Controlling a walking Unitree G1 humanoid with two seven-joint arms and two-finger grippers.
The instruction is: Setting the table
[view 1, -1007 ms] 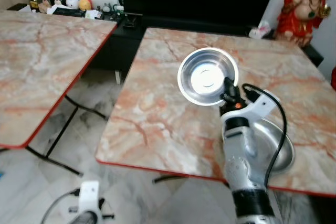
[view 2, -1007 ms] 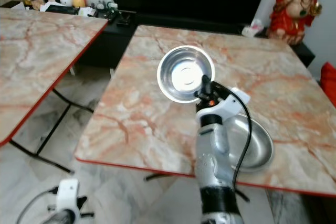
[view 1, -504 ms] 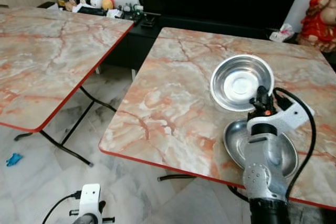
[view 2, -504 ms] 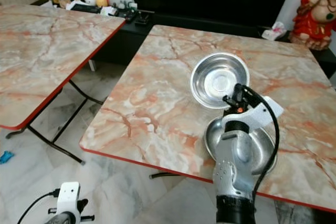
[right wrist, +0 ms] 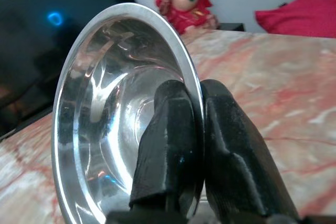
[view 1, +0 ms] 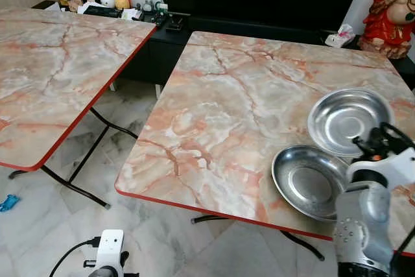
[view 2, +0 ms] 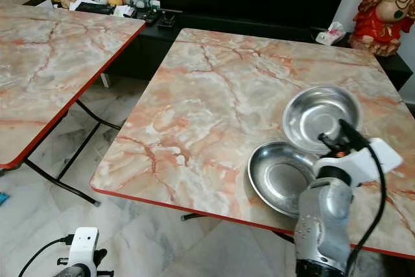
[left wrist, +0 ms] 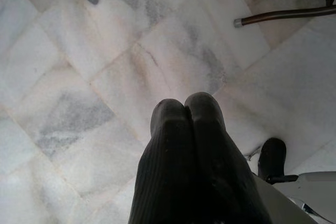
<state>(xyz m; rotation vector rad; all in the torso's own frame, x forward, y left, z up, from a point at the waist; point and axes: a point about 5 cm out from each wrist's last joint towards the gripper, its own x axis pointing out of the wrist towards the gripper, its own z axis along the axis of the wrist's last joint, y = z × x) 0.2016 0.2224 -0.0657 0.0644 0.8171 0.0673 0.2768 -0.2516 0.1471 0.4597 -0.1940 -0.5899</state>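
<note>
From the head camera, the near marble surface (view 1: 259, 102) carries a wide steel dish (view 1: 310, 180) close to its front red edge. A second steel bowl (view 1: 343, 120) is held just beyond the dish, toward the right edge. The right tool (view 1: 378, 141) grips this bowl at its near rim, with the silver forearm rising from below. The bowl hangs in the air above the surface. It does look close to the dish, perhaps overlapping its far rim. A second marble surface (view 1: 45, 63) stands well apart to the left, across a strip of tiled floor (view 1: 78, 225). A red and gold figurine (view 2: 382, 8) sits on the dark cabinet behind.

The left wrist view looks straight down at pale floor tiles. The left tool (left wrist: 186, 114) hangs idle there with its two black fingers pressed together and nothing between them.

The right wrist view gives the clearest look at the grasp. The two black fingers (right wrist: 168, 145) pinch the thin rim of the bowl, one inside and one outside, and the bowl is tipped up steeply.

The pinch on a thin, slick metal rim is the weak point. As I judge it, the bowl could swing or slip out if the arm moves quickly. Set down where it is, it may land on the rim of the dish and rock or clatter. The dish sits near the surface's edge, so a nudge could push it off onto the floor.
</note>
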